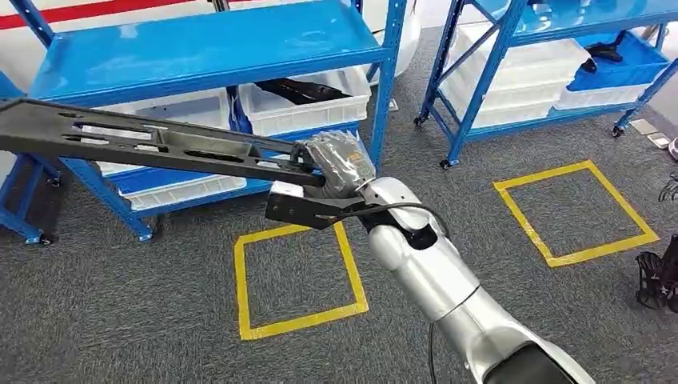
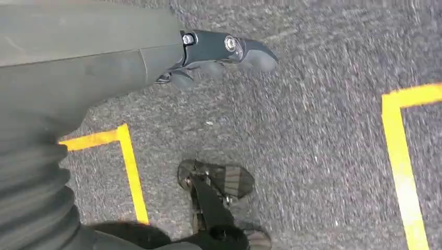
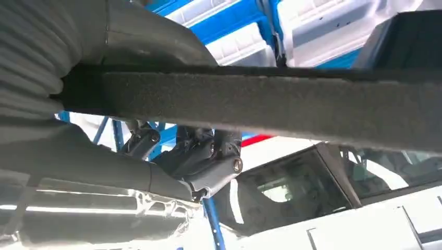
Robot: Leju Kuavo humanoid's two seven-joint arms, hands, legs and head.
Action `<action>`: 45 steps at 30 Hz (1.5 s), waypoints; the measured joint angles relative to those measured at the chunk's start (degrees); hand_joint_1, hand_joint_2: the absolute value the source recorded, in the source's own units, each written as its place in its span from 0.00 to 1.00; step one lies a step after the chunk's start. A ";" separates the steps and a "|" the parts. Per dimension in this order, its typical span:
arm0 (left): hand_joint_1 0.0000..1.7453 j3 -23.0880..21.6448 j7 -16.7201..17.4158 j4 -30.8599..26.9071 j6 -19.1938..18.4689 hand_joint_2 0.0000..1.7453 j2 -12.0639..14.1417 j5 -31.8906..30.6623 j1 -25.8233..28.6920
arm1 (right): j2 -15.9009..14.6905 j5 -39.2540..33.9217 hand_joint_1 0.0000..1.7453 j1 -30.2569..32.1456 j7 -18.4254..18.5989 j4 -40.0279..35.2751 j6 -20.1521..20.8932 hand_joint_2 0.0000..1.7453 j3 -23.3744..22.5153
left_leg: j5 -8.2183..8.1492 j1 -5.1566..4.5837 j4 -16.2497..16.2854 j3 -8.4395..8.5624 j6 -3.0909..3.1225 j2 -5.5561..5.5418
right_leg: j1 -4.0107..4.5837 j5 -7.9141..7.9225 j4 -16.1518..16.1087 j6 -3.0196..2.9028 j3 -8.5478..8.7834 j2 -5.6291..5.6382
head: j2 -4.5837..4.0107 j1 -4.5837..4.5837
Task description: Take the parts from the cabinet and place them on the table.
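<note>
overhead, blue shelving [image 1: 200,48] stands on grey carpet [image 1: 120,304] marked with yellow tape squares [image 1: 296,276].

I see 1 long black part [image 1: 152,144], flat and slotted with cut-outs along its length, gripped near one end by my right hand [image 1: 340,164] and held roughly level above the grey carpet, its free end reaching out to my left in front of the blue cabinet [image 1: 208,48]. In the right wrist view the part [image 3: 271,107] shows as a dark, rough-textured bar running straight across, close to the fingers [image 3: 208,156].
</note>
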 joint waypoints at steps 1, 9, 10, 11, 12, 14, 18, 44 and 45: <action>0.00 0.00 0.00 -0.02 0.00 1.00 0.00 0.00 0.04 | -0.05 0.15 1.00 0.05 -0.09 0.00 -0.07 1.00 0.00 | 0.63 -0.20 0.01 -0.81 0.14 0.00 | -0.02 -2.96 4.38 -0.58 -1.34 0.00 | 0.00 0.05; 0.00 0.00 0.00 -0.02 -0.17 1.00 -0.07 -0.52 0.03 | -0.11 1.38 1.00 0.26 -0.35 -0.33 -0.31 1.00 0.02 | 5.62 -1.12 0.25 -6.54 -0.66 0.13 | 0.61 -3.49 -5.55 0.04 12.41 0.02 | 0.02 -0.02; 0.00 0.00 0.00 -0.02 -0.17 1.00 -0.07 -0.52 0.09 | -0.11 1.38 1.00 0.27 -0.35 -0.42 -0.40 1.00 -0.02 | 6.31 -1.03 -0.07 -6.58 -0.92 0.25 | 0.86 -3.22 -5.62 -0.30 11.71 0.09 | 0.00 -0.22; 0.00 0.00 0.00 -0.02 -0.17 1.00 -0.07 -0.52 0.08 | -0.15 1.40 1.00 0.19 -0.37 -0.42 -0.46 1.00 0.00 | 6.79 -0.96 -0.11 -6.70 -1.11 0.28 | 0.83 -2.88 -5.79 -0.36 11.35 0.13 | 0.02 0.00; 0.00 0.00 0.00 -0.02 -0.17 1.00 -0.07 -0.52 0.12 | -0.15 1.40 1.00 0.19 -0.37 -0.44 -0.48 1.00 0.00 | 7.43 -0.80 -0.34 -6.89 -1.45 0.23 | 1.11 -2.50 -5.57 -0.77 10.98 0.12 | 0.02 -0.15; 0.00 0.00 0.00 -0.02 -0.22 1.00 0.07 -0.52 0.31 | -0.18 1.44 1.00 0.17 -0.37 -0.42 -0.50 1.00 0.02 | 5.72 -0.58 0.44 -7.98 -2.12 -0.30 | -0.03 -1.16 -6.06 -1.87 10.23 -0.17 | 0.00 0.02; 0.00 -0.02 -0.07 -0.02 -0.31 1.00 -0.02 -0.57 0.40 | -0.09 1.44 1.00 0.20 -0.37 -0.42 -0.55 1.00 0.07 | -6.30 -0.03 15.96 -11.32 -3.40 -0.39 | 0.08 1.43 -5.85 -2.84 7.18 -0.32 | 0.02 -0.39; 0.00 0.00 -1.14 -0.15 -0.63 1.00 -0.11 -1.62 0.19 | 0.11 0.98 1.00 0.46 -0.44 0.28 -1.55 1.00 -2.38 | -0.18 -0.59 0.38 -0.86 -1.93 5.41 | -0.04 1.10 -5.61 -1.67 6.90 -1.19 | 0.00 0.05; 0.00 0.00 -1.14 -0.15 -0.61 1.00 -0.09 -1.62 0.15 | 0.11 1.01 1.00 0.41 -0.44 0.28 -1.62 1.00 -2.49 | -1.92 -0.49 2.11 -1.44 -2.21 2.84 | 0.02 1.38 -5.57 -2.14 6.68 -0.69 | 0.02 -0.13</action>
